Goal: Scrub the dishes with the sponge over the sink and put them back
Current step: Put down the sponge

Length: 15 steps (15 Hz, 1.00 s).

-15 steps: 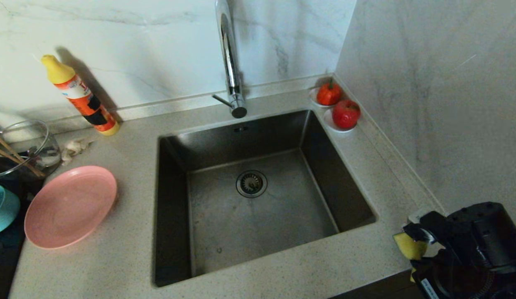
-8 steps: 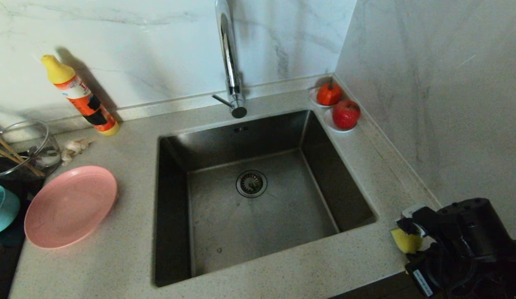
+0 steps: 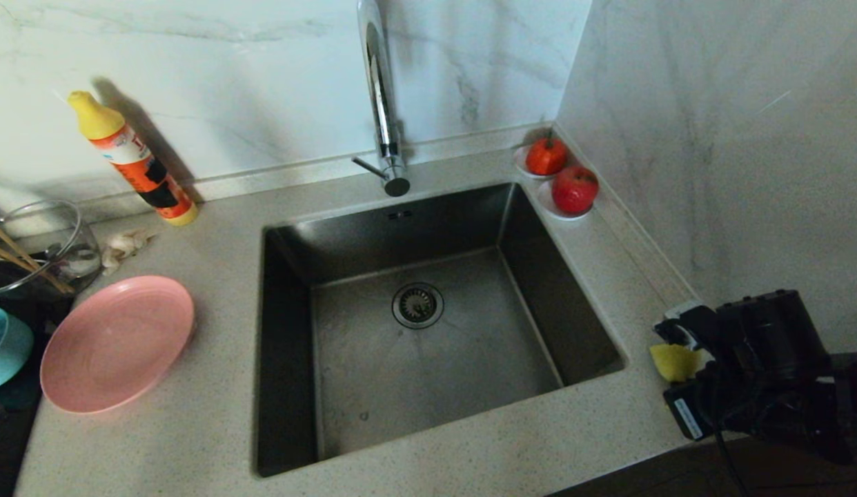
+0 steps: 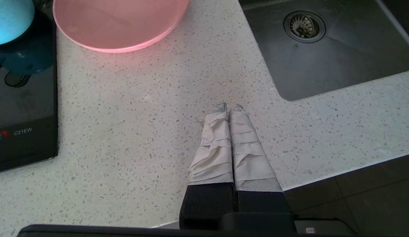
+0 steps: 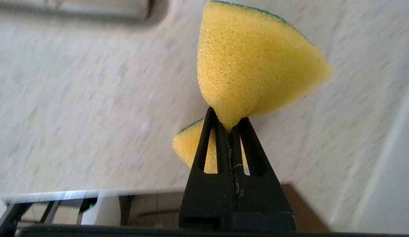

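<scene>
My right gripper (image 5: 228, 120) is shut on the yellow sponge (image 5: 254, 65), squeezing its middle so both ends bulge out. In the head view the sponge (image 3: 673, 361) hangs just above the counter right of the sink (image 3: 470, 373), with the right gripper (image 3: 685, 344) beside the wall. The pink plate (image 3: 116, 343) lies on the counter left of the sink. At the left edge is the teal bowl (image 3: 4, 345). Wooden sticks (image 3: 18, 259) lean in a glass jug (image 3: 52, 238). My left gripper (image 4: 229, 107) is shut and empty over the front counter, short of the plate (image 4: 119, 19).
A chrome tap (image 3: 380, 96) stands behind the basin, whose drain strainer (image 3: 417, 304) is uncovered. An orange detergent bottle (image 3: 135, 162) and garlic (image 3: 125, 243) sit at the back left. Red fruit on saucers (image 3: 575, 190) fills the back right corner. A black hob (image 4: 23, 131) lies left.
My right gripper has carried the sponge away from the counter's front edge, further back along the strip right of the sink. The left arm and the dishes have stayed still.
</scene>
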Available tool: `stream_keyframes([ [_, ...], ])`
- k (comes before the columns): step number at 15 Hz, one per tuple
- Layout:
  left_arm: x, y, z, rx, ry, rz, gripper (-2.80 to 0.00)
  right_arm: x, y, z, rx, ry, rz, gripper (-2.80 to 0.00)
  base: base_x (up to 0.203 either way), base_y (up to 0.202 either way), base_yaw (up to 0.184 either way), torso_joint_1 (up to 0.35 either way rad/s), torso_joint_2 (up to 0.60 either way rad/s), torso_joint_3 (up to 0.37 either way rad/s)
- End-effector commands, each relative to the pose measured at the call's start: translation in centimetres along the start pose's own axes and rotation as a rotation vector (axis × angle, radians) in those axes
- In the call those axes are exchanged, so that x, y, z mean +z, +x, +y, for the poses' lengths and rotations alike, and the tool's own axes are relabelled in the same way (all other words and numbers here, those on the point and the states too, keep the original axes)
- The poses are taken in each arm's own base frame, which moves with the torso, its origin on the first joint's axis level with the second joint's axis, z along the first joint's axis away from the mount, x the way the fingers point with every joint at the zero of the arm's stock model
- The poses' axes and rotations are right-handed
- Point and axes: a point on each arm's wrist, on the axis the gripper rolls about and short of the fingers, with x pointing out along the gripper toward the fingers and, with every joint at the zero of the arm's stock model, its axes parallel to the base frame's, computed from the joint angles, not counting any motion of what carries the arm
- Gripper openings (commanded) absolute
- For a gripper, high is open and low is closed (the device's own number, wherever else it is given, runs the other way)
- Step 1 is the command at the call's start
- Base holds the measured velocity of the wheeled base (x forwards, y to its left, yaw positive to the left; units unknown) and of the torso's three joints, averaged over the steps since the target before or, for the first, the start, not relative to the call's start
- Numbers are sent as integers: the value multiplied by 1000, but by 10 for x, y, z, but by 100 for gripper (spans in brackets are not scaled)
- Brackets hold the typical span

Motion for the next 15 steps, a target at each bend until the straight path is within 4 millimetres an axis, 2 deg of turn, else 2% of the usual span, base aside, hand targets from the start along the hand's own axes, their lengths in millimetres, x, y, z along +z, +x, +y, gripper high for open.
stream_keyframes([
  [1, 0, 0, 0, 0, 1, 1, -280, 8, 2, -2, -7, -1, -18, -280, 0, 0, 0, 0, 0, 0],
  [11, 0, 0, 0, 0, 1, 1, -280, 9, 3, 11, 24, -63, -18, -280, 0, 0, 0, 0, 0, 0],
  [12, 0, 0, 0, 1, 1, 1, -280, 10, 3, 11, 23, -66, -21, 0, 0, 0, 0, 0, 0, 0],
  [15, 0, 0, 0, -1, 1, 1, -280, 12, 2, 10, 17, -62, -30, 0, 0, 0, 0, 0, 0, 0],
])
